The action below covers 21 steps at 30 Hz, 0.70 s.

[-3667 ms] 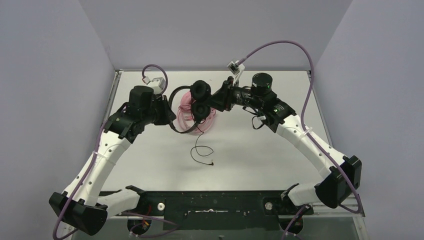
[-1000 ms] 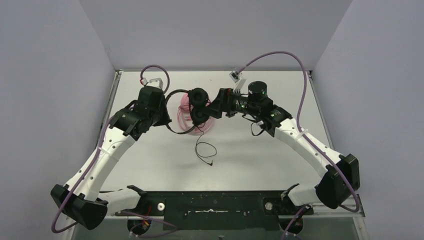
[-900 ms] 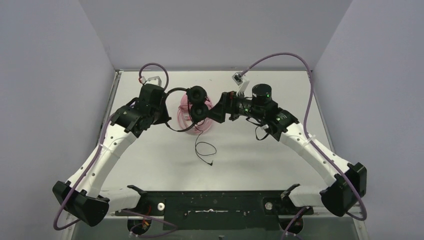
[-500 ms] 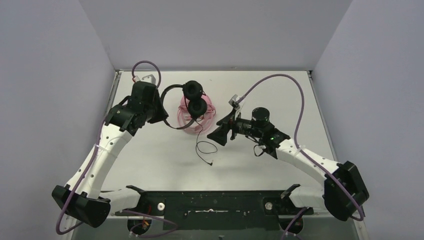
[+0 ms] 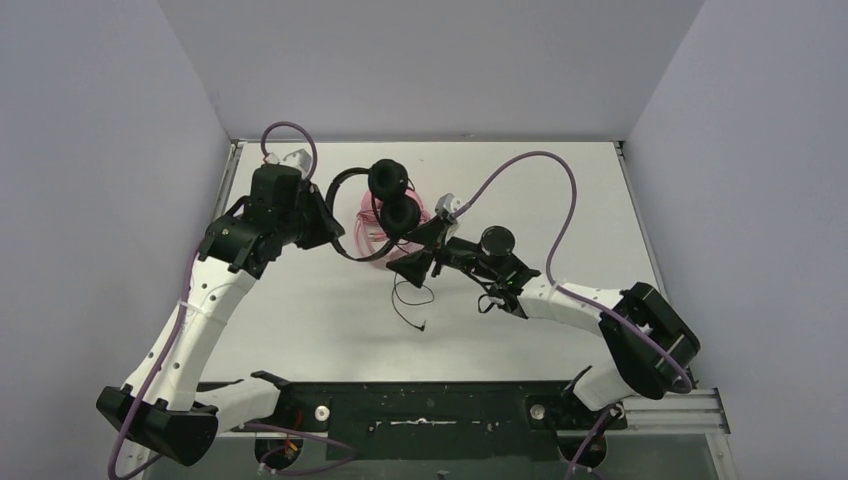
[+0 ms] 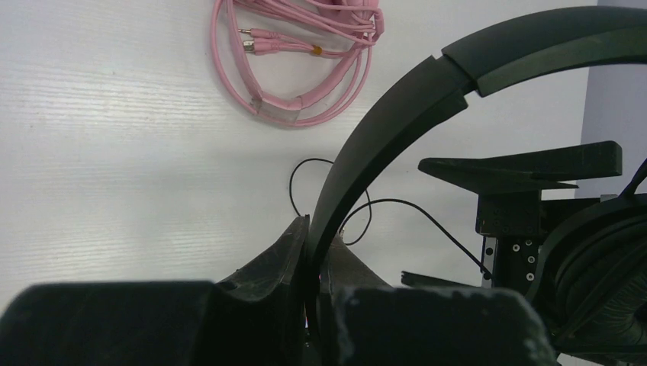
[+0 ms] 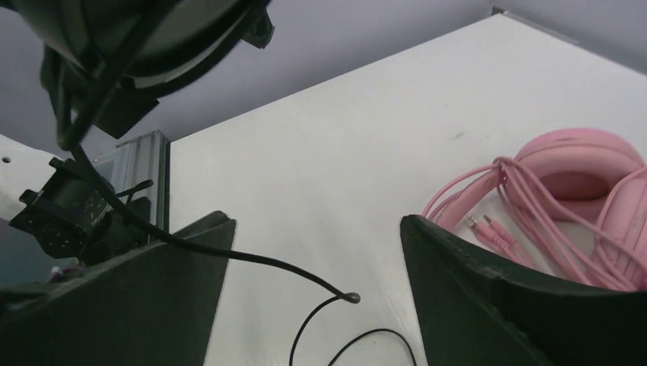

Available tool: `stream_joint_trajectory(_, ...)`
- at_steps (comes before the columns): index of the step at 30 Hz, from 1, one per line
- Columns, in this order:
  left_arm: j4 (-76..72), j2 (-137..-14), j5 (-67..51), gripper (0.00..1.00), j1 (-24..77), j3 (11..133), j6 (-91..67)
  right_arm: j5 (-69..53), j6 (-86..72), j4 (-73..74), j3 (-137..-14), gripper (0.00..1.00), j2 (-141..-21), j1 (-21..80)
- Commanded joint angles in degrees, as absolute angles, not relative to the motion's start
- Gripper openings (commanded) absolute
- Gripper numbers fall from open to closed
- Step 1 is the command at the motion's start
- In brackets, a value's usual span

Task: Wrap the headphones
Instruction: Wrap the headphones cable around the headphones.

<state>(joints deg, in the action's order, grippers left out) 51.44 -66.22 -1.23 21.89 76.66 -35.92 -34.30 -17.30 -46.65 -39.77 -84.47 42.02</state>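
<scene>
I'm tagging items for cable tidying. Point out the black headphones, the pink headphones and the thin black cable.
black headphones [image 6: 397,107], left wrist view, on the headband.
pink headphones [image 7: 587,149], right wrist view, on an ear cup.
thin black cable [image 7: 352,298], right wrist view, on its bend mid-frame.

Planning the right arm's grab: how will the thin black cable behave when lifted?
Probably floppy: the black cable lies in loose loops. Likely light, and thin enough to slip between pads of the right gripper. Pulling may tug the black headphones it hangs from.
</scene>
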Motion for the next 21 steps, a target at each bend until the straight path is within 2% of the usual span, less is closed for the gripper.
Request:
stream_joint_trajectory(1,45.3,-64.3,-3.3,0.0,21.3,78.4,-36.9,-33.2,-18.7,-53.7,-42.8,0.71,-84.6,42.2)
stream_joint_trajectory(4,44.5,-64.3,-1.4,0.0,21.1,78.6,-36.4,-32.3,-20.9,-52.4,-40.1,0.47,-82.9,42.3)
stream_joint_trajectory(8,43.6,-64.2,0.7,0.0,20.7,78.9,-35.7,-30.9,-23.0,-46.8,-39.1,0.2,-79.2,43.4)
stream_joint_trajectory(12,43.1,-64.4,3.9,0.0,20.6,79.3,-33.9,-29.0,-24.7,-35.8,-42.2,0.0,-73.9,44.5)
stream_joint_trajectory(16,42.0,-64.3,7.0,0.0,20.6,78.5,-32.2,-28.6,-28.9,-25.8,-47.3,0.0,-72.3,44.6)
stream_joint_trajectory(21,39.4,-64.3,9.0,0.0,20.7,77.9,-30.8,-36.3,-32.6,-13.9,-57.6,0.0,-76.6,47.2)
